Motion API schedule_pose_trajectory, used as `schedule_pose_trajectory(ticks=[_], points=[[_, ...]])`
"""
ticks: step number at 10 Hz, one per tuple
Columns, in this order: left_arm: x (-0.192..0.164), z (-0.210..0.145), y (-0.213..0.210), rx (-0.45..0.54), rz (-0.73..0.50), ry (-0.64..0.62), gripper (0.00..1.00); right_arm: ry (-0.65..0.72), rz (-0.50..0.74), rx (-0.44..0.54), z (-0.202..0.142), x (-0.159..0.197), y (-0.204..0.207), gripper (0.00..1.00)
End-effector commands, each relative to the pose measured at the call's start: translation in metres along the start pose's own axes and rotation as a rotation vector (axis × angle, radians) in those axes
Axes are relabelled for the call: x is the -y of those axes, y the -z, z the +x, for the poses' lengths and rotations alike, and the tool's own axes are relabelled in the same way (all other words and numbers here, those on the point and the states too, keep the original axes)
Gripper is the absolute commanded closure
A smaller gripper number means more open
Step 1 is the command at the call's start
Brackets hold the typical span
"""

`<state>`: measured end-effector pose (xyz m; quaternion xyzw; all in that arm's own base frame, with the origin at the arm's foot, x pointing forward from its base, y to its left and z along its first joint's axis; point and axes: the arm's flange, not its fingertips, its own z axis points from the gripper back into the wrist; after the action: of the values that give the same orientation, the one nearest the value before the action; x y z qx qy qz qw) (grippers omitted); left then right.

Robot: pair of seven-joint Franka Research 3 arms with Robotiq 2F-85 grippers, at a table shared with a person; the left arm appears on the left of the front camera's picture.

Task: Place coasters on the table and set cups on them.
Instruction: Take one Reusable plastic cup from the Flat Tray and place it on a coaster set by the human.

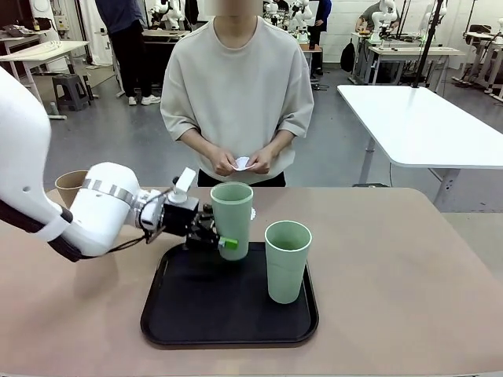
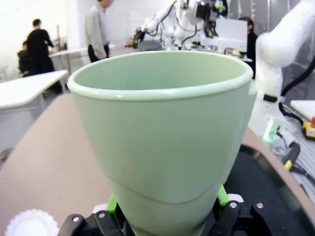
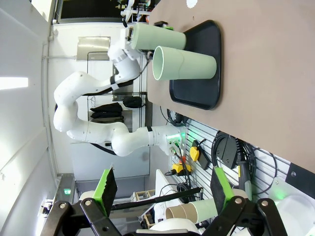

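Pinched low by the left jaws over the black plastic tray (image 1: 169, 318), the pale mint green tapered tumbler (image 1: 232, 216) is in front of the white lacy paper coaster (image 2: 30, 223) near the beige desk's (image 1: 409, 275) far edge; right jaws stand spread.

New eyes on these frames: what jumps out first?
The left gripper is shut on a mint green cup over the far-middle part of the black tray, and the cup looms large in the left wrist view. A second mint green cup stands on the tray's right side. Across the table, the person's hands hold a white coaster.
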<state>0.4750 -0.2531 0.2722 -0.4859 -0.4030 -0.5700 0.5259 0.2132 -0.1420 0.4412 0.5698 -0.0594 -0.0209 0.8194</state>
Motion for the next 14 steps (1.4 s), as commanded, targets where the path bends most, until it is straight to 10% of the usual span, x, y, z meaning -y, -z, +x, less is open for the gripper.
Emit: schedule_pose_trajectory(ticks=[1, 10, 11, 14], points=[[0.022, 0.059, -0.017, 0.011, 0.057, -0.007, 1.00, -0.004, 0.013, 0.000, 0.000, 0.000, -0.001, 0.00], [0.018, 0.103, -0.029, 0.023, 0.051, -0.003, 1.00, -0.004, 0.013, 0.000, 0.000, 0.000, -0.001, 0.00], [0.018, 0.103, -0.029, 0.022, 0.052, -0.019, 0.18, -0.004, 0.013, 0.000, 0.000, 0.000, -0.001, 0.00], [-0.047, 0.092, 0.001, -0.039, 0.110, 0.034, 0.18, -0.004, 0.013, 0.000, 0.000, 0.000, -0.001, 0.00]])
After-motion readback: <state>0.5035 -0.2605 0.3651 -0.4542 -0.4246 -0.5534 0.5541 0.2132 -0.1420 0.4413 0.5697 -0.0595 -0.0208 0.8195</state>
